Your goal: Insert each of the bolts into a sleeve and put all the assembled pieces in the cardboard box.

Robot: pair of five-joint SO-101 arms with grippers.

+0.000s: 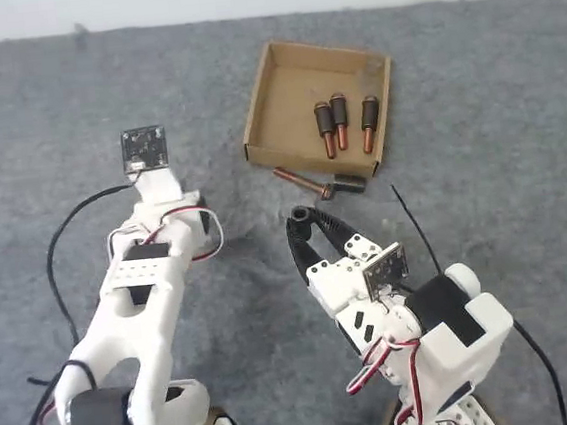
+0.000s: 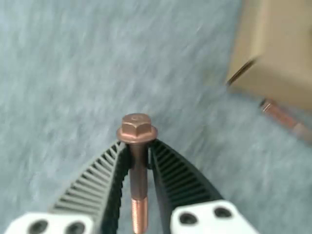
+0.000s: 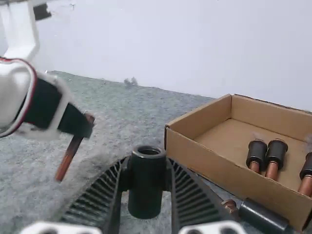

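The left gripper [image 2: 138,145] is closed tight on a copper bolt [image 2: 137,128]. It pinches the shank just under the hex head, and the threaded end runs back between the ribbed fingers. The right gripper [image 3: 146,168] is clamped on a black sleeve [image 3: 145,190], held upright with its open bore on top. Seen from the right wrist, the held bolt hangs tilted and well apart from that sleeve. From above, the right gripper sits near the middle of the frame, a little below the cardboard box [image 1: 261,99], which stands upper middle on the grey mat [image 1: 489,153]. The left arm [image 1: 142,306] runs up the left side, its wrist well left of the box. Three assembled pieces [image 1: 340,119] lie side by side in the box's right half. Just outside the box's near wall a loose bolt [image 1: 298,179] lies on the mat, its head next to a second sleeve [image 1: 351,182]. I can't tell whether those two touch.
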